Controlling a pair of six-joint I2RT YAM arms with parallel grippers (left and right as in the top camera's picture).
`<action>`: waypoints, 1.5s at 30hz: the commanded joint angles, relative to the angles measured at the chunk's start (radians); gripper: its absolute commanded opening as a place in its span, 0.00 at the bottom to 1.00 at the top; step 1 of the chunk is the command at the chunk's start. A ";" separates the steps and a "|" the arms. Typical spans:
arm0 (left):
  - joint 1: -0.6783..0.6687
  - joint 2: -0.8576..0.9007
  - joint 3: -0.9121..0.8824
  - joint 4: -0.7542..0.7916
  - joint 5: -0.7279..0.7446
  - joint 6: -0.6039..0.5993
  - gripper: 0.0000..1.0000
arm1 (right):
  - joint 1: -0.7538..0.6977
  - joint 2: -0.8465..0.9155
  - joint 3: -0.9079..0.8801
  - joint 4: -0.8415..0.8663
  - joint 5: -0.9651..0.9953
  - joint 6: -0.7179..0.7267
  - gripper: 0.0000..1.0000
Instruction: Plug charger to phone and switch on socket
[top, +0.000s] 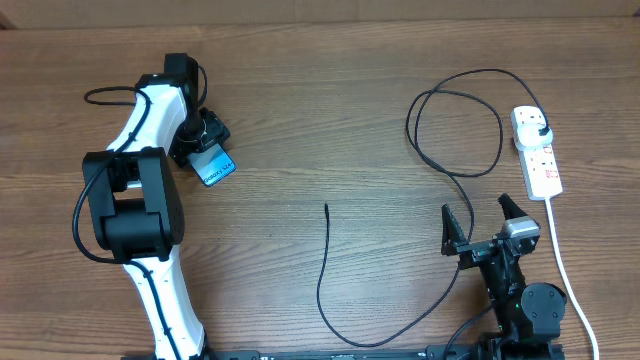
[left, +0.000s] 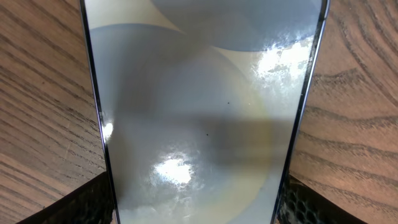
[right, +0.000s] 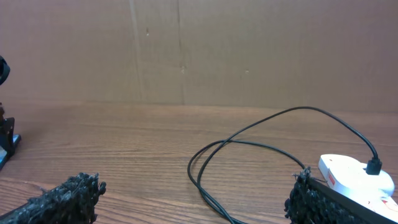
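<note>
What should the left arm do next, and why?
Probably close the left gripper on the phone: its fingers flank both long edges, but whether they touch is unclear. The charger has its tip loose mid-table, away from the phone.

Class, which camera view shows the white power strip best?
The overhead view: the whole power strip lies in sight, with the white plug head in it. The right wrist view shows only one end, partly behind an end effector finger. The left wrist view shows none of it.
</note>
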 joint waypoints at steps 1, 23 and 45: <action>-0.007 0.081 -0.048 0.010 0.031 -0.003 0.75 | -0.005 -0.009 -0.011 0.005 0.005 0.005 1.00; -0.007 0.081 -0.048 0.010 0.031 -0.003 0.54 | -0.005 -0.009 -0.011 0.005 0.005 0.005 1.00; -0.007 0.081 -0.048 0.012 0.029 0.001 0.04 | -0.005 -0.009 -0.011 0.005 0.005 0.005 1.00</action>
